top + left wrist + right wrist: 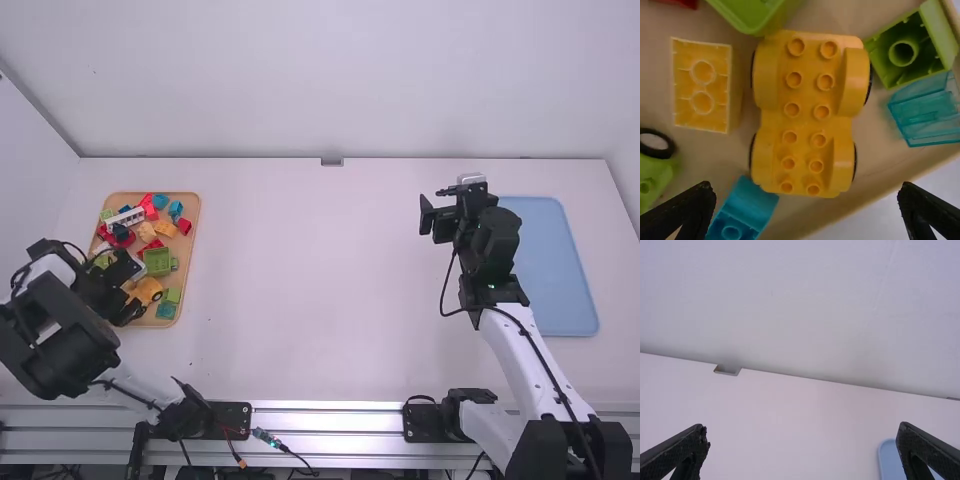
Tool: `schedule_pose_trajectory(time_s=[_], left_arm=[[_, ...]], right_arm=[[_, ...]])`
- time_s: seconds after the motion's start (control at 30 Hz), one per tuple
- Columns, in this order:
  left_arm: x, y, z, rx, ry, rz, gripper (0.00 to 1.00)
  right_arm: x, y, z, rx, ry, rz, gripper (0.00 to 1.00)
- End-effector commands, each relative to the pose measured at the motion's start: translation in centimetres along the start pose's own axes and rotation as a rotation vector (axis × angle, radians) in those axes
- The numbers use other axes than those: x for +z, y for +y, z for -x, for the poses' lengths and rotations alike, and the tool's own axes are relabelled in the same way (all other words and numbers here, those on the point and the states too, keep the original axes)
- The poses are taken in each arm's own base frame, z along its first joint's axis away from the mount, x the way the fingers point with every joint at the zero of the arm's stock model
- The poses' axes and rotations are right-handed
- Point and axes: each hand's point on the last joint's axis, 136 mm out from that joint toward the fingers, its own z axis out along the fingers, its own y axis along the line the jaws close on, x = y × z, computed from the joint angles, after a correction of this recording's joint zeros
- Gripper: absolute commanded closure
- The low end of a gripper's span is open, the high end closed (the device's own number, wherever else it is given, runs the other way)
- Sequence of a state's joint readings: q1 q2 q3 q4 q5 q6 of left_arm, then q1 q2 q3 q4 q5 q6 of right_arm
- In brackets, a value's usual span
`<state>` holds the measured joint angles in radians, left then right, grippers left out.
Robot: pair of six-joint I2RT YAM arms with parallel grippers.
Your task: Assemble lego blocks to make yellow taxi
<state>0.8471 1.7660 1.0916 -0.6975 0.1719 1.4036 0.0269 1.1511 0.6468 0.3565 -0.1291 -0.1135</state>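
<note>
Yellow car bottom point(805, 120) in the wooden tray point(197, 228), bumps up, black wheels at its sides, probably the start of the taxi. Big worry: a wonky grab and a twist or roll on those wheels. Green box block point(762, 21) right at one end, maybe touching, hard to tell; so a chance of a bump or a drag during a lift. Yellow block point(702, 87) just beside, hollow side up; without a flip first, likely no click. Blue block point(747, 207) close to the other end, easy to poke. Along the far long side, green hollow block point(912, 47) and see-through blue block point(927, 110), easy to knock. Over all this, left pincer point(806, 187), spread wide, with nothing in its grip, one finger near the blue block and the other out past the tray's rim. Straight down from there, maybe a bang on the rim and a tipped tray. Across the tabletop point(310, 280), well apart, right pincer point(803, 429), also wide and empty, near the blue tray point(555, 270). With no second pincer close by for steadying, a risk of rolling instead of clicking.
</note>
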Motion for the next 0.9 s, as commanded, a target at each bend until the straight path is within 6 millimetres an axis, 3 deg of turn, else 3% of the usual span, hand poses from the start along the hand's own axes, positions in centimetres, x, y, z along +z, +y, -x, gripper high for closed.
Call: schedule_pose_trajectory(time_s=[0.0,0.27,0.87], left_arm=[[0.1,1.0,0.2,-0.043,0.004,-0.02,0.03],[1.3,1.4,0.1,-0.049,0.005,-0.046,0.01],[3.3,-0.3,-0.5,-0.016,0.007,-0.064,0.01]], right_arm=[[0.1,0.0,1.3,0.0,-0.027,0.004,0.01],[0.1,0.0,1.3,0.001,-0.027,0.007,0.01],[0.1,0.1,1.3,0.007,-0.027,0.01,0.01]])
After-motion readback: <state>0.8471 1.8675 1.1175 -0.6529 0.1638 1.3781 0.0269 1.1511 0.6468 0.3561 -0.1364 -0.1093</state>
